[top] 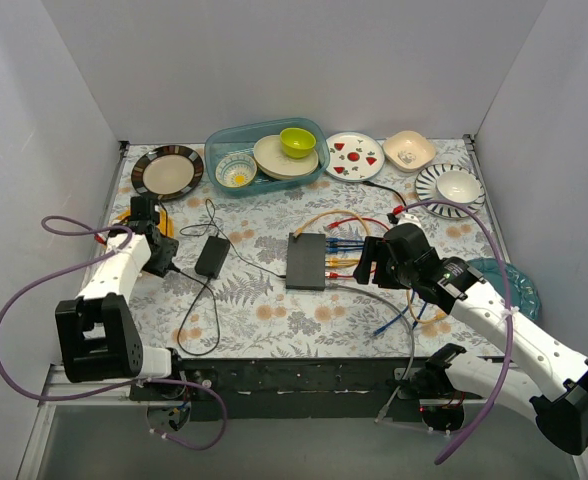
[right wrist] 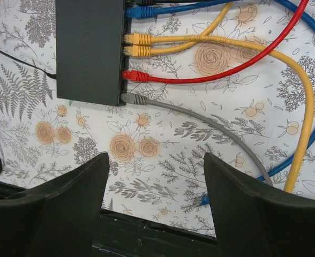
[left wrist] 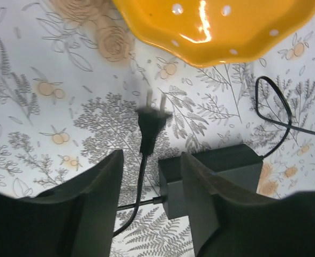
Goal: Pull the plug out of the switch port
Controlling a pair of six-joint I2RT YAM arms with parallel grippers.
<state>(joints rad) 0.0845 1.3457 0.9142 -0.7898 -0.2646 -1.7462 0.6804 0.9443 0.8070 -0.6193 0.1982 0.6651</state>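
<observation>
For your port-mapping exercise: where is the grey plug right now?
In the right wrist view, the grey plug sits at the bottom of the switch's right-edge socket row, just below the red plug.

Switch (right wrist: 88, 51) matte black — red plug (right wrist: 134, 76), grey plug (right wrist: 133, 99); tablecloth (right wrist: 168, 176) floral.

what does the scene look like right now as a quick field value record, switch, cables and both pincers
switch: flat black box, sockets on the side toward the right pincer
seated in sockets: blue plug, yellow plugs, red plug, grey plug
right pincer: open, short of the sockets, touching nothing
left pincer: open, over the cord of a loose two-prong power plug
adapter block: beside that cord
task state: no plug pulled yet
</observation>
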